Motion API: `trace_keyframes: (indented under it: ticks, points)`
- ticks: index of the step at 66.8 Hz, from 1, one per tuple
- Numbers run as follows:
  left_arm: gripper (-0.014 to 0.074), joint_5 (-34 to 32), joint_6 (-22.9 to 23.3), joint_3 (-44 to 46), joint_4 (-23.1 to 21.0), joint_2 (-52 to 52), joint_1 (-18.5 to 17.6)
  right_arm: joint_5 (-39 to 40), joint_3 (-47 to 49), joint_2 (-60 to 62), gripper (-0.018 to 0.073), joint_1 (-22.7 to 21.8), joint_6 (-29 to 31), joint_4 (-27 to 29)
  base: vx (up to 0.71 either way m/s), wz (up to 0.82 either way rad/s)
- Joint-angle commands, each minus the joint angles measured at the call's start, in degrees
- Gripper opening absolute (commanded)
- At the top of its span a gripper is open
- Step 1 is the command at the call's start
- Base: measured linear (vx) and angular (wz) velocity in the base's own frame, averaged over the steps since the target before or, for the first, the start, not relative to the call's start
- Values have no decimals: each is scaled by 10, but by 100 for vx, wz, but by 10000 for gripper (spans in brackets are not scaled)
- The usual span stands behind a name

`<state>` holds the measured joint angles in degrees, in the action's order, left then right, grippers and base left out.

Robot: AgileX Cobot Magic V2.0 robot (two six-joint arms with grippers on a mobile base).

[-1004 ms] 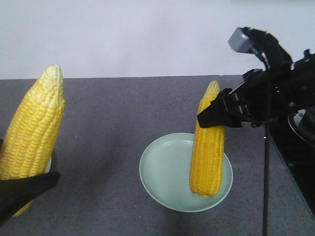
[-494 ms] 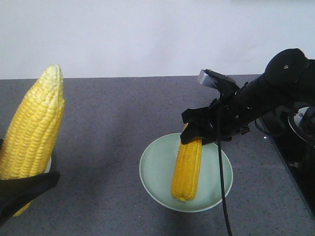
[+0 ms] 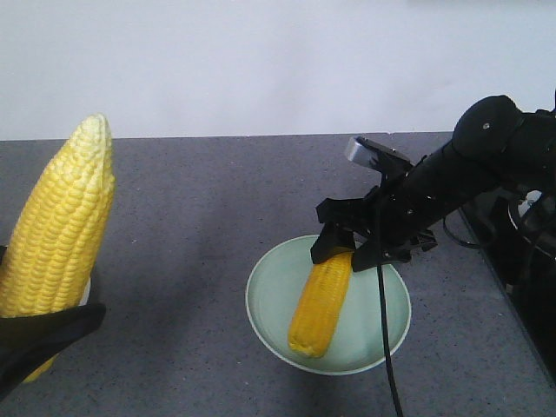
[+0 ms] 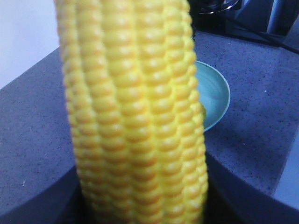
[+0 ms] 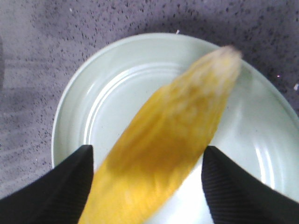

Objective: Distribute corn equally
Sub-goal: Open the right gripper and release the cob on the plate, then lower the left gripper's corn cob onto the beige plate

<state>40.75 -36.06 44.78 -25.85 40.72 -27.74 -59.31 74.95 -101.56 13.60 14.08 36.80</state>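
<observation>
Front view: right gripper (image 3: pixel 344 254) lets go of one corn cob (image 3: pixel 320 302) on the plate (image 3: pixel 269 304); left gripper (image 3: pixel 35 339) clamps another cob (image 3: pixel 61 234) upright

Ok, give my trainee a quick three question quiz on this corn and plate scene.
1. True or false: the cob at the right gripper is on the green plate.
2. What does the left gripper hold?
3. Is the right cob upright or tilted?

Key:
1. True.
2. A second cob, standing nearly upright.
3. Tilted, its lower end on the plate.
</observation>
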Motion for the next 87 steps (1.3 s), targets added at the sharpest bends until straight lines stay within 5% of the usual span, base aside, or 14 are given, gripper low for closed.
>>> trace_keyframes:
  ticks: [1, 25, 39, 53, 64, 79, 87]
  points:
    - [271, -37, 1, 13, -18, -1, 0, -4, 18, 26, 536, -2, 1, 5, 0, 0]
    - [271, -38, 1, 12, -18, -1, 0, 5, 17, 112, 542, 39, -17, -127, 0, 0]
    - [271, -37, 1, 12, -18, -1, 0, 22, 8, 205, 542, 164, -94, -309, 0, 0]
    - [271, -36, 1, 12, -18, -1, 0, 111, -80, 308, 542, 273, -162, -409, 0, 0]
    - [271, -36, 1, 12, -18, -1, 0, 176, -148, 380, 542, 320, -179, -443, 0, 0]
    - [271, -36, 3, 12, -18, -1, 0, 187, -185, 429, 542, 320, -185, -452, 0, 0]
    - [271, -39, 41, 15, -4, 3, 0, 188, -185, 436, 542, 320, -185, -452, 0, 0]
